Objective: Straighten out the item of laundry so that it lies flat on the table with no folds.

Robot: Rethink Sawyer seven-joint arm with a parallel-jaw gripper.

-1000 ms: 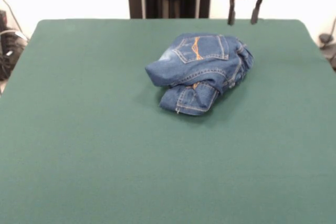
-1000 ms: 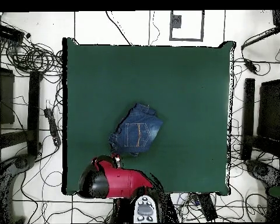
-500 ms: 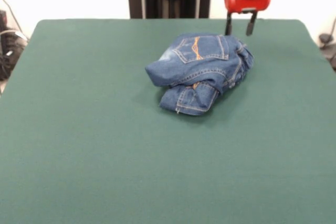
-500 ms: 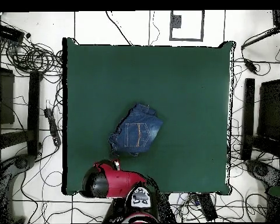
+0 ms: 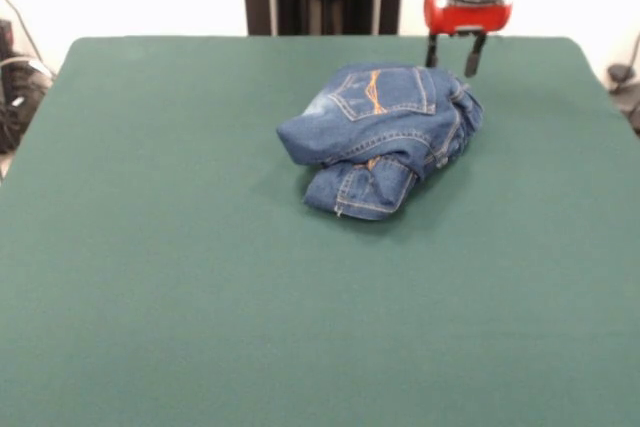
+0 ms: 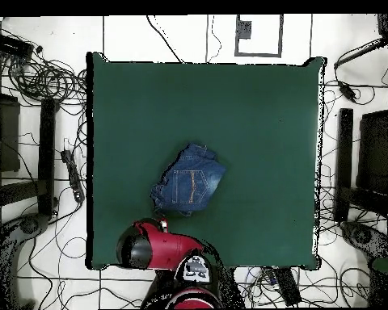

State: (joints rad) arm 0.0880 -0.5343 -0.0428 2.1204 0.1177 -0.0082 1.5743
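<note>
While hanging above the far part of the table (image 5: 150, 277), gripper (image 5: 451, 55) open, two dark fingers (image 5: 431, 51) pointing straight down with a clear gap between them and nothing held. Red collar and black wrist rising out of the picture above. Jeans (image 5: 385, 135) just below and in front of the fingertips, bunched into a thick folded heap, far from flat. Nearest the gripper: the heap's back corner, fingertips seeming to stop just short of the denim, though contact cannot be ruled out from this angle. Uppermost on the heap, a back pocket with orange stitching; towards the camera from the gripper, a rolled leg and a hem tucked under the bundle. Bare green felt on every side of the heap.

From overhead, red arm (image 6: 157, 249) at the table's (image 6: 262, 113) lower edge, covering the gripper itself, so the fingers go unseen there. Jeans (image 6: 189, 184) directly beyond the arm's head, touching or nearly touching its outline, pocket stitching facing up. Wide empty felt beyond the bundle, away from the arm.
</note>
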